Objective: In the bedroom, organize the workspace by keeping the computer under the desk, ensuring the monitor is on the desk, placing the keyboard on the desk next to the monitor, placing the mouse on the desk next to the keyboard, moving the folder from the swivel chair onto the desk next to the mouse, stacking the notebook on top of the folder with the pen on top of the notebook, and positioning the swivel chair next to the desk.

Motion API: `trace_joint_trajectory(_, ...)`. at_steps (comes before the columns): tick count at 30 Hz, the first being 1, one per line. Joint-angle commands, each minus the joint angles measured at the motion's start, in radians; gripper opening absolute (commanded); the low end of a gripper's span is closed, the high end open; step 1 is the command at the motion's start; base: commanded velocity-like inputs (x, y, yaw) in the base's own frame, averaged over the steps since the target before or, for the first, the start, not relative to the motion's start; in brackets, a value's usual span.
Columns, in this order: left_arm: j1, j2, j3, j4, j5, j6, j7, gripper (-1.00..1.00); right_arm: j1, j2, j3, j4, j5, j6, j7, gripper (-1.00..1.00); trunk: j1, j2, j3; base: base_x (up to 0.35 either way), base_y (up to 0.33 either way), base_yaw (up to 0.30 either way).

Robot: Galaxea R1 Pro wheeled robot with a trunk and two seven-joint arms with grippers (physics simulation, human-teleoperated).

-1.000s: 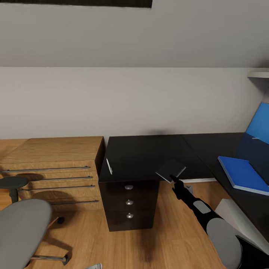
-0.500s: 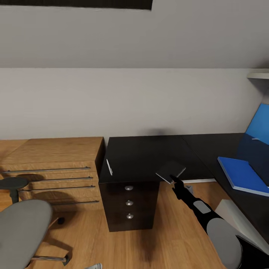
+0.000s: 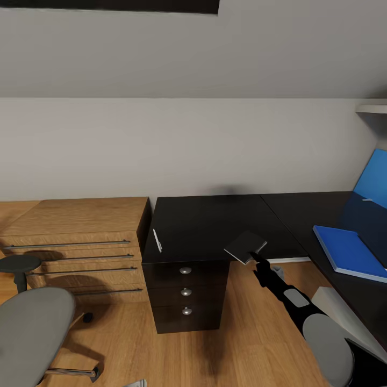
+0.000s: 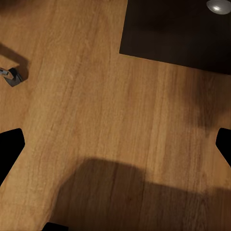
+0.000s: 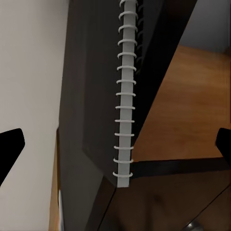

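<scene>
I have my right gripper [image 3: 253,258] open wide at one edge of the notebook, which lies flat on the desk [image 3: 215,220], jutting over its front edge, and since I would be gripping it only by that edge, I judge it could slip or swing as I carry it to the folder [image 3: 349,250] lying well off to that gripper's right. My left gripper [image 4: 115,144] is hanging spread wide over bare floor, holding nothing. The pen [image 3: 157,239] is lying on the desk far to the notebook's left, and the pedestal drawers [image 3: 185,293] below are shut, so I cannot tell their contents.

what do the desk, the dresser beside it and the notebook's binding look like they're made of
Desk: glossy black, lacquer or laminate by its faint reflections. Dresser: light wood or veneer, visible grain. Notebook: matte grey cover, pale spiral coil, plastic or metal unclear.
</scene>
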Motion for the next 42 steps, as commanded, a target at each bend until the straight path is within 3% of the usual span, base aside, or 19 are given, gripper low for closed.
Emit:
trace_joint_trajectory(1, -0.001, 0.001, -0.005, -0.001, 0.010, -0.007, 0.006, 1.00, 0.000, -0.001, -0.006, 0.000, -0.007, 0.009, 0.000, 1.00, 0.000, 0.000, -0.001, 0.000, 0.000, 0.000)
trace_joint_trajectory(42, -0.001, 0.001, -0.005, -0.001, 0.010, -0.007, 0.005, 1.00, 0.000, -0.004, -0.019, 0.000, -0.009, 0.010, -0.006, 1.00, 0.000, 0.000, -0.001, 0.000, 0.000, 0.000)
